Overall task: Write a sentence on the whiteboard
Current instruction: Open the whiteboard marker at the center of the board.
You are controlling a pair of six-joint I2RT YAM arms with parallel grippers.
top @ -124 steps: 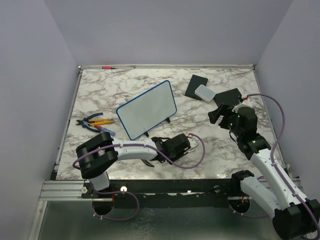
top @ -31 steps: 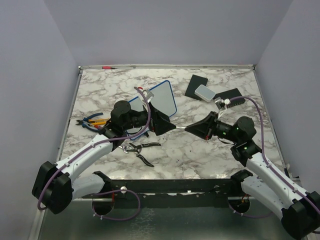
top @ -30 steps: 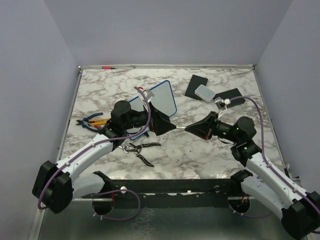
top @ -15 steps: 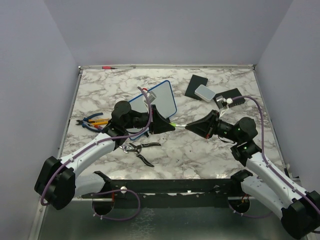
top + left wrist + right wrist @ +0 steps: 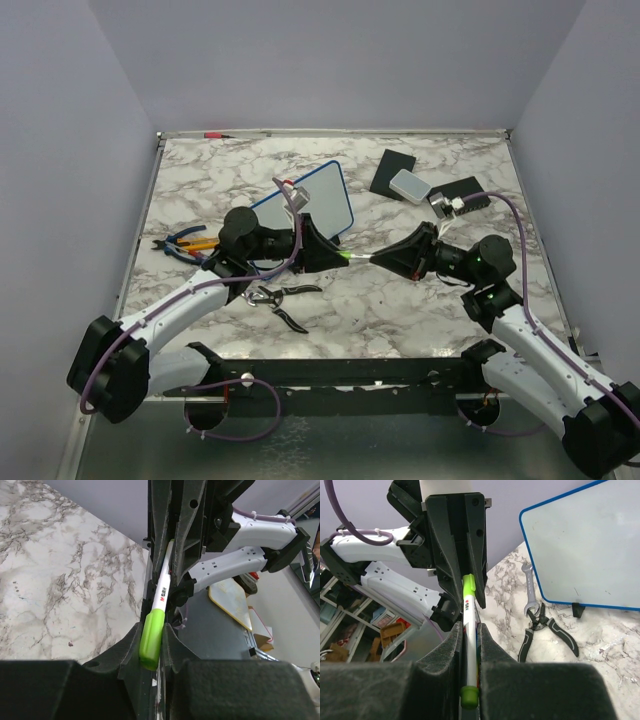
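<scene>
Partly the left arm [image 5: 190, 293] hides the whiteboard [image 5: 331, 200]; pliers [image 5: 279, 298] lie nearby.

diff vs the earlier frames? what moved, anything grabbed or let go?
Left arm rose almost straight up; right arm swung left from the black flat pads to meet it. Left gripper closed on the green cap of the white marker within the last second. Right gripper had already closed on the barrel. Blue-framed whiteboard and pads unmoved.
</scene>
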